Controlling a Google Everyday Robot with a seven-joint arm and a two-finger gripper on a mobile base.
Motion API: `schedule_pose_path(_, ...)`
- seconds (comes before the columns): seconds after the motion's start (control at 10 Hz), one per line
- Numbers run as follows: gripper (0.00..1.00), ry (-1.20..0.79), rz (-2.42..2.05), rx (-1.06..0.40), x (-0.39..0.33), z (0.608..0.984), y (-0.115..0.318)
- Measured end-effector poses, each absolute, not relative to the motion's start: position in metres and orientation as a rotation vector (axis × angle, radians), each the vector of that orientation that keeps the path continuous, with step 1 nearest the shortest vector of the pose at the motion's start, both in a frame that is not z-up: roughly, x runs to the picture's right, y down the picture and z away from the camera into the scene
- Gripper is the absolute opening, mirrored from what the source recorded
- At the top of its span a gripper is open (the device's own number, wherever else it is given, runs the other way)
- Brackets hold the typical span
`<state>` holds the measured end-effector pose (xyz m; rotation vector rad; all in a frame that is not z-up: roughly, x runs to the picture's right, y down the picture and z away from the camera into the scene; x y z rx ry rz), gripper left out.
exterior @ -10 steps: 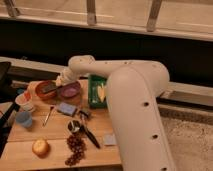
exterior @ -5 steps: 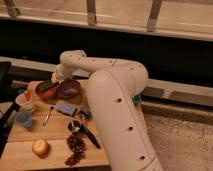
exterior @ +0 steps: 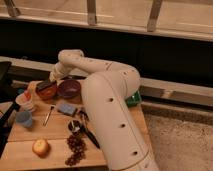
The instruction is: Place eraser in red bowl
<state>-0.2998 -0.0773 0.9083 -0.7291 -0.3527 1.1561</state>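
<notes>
Wooden table (exterior: 115, 152), camera view, contents as follows. Arm (exterior: 107, 95): large white jointed body filling the centre of the scene, reaching from the lower right up and over toward ten o'clock, its far end dipping down at the table's upper-left part. Gripper (exterior: 50, 82): at the end of that reach, low over the red bowl (exterior: 46, 91), at roughly nine to ten o'clock from the picture's centre; whether it is spread or pressed together cannot be told (the tip merges with the dark shape beneath it). Eraser (exterior: 45, 85): a dark oblong form lying at the red bowl's top, directly under the gripper; whether it rests inside the bowl or is held just above it cannot be told. Purple bowl (exterior: 69, 88): just beside the red bowl, at its three o'clock, rims near or touching. Blue-grey pad (exterior: 66, 109): flat on the wood, at six o'clock from the purple bowl. Pale cup (exterior: 26, 101): at seven o'clock from the red bowl, holding something reddish. Blue cup (exterior: 24, 119): at six o'clock from the pale cup. Thin utensil (exterior: 48, 115): between the blue cup and the pad. Round orange-yellow fruit (exterior: 40, 147): near the front-left edge. Dark grape cluster (exterior: 75, 148): at three o'clock from the fruit. Green item (exterior: 133, 99): partly hidden behind the arm at the table's right edge.
</notes>
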Motion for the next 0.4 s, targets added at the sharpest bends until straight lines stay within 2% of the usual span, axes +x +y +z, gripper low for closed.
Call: schedule_pose_path(0.4,0.79,-0.354,1.155,-0.731,-0.3007,0.9078,-0.0770)
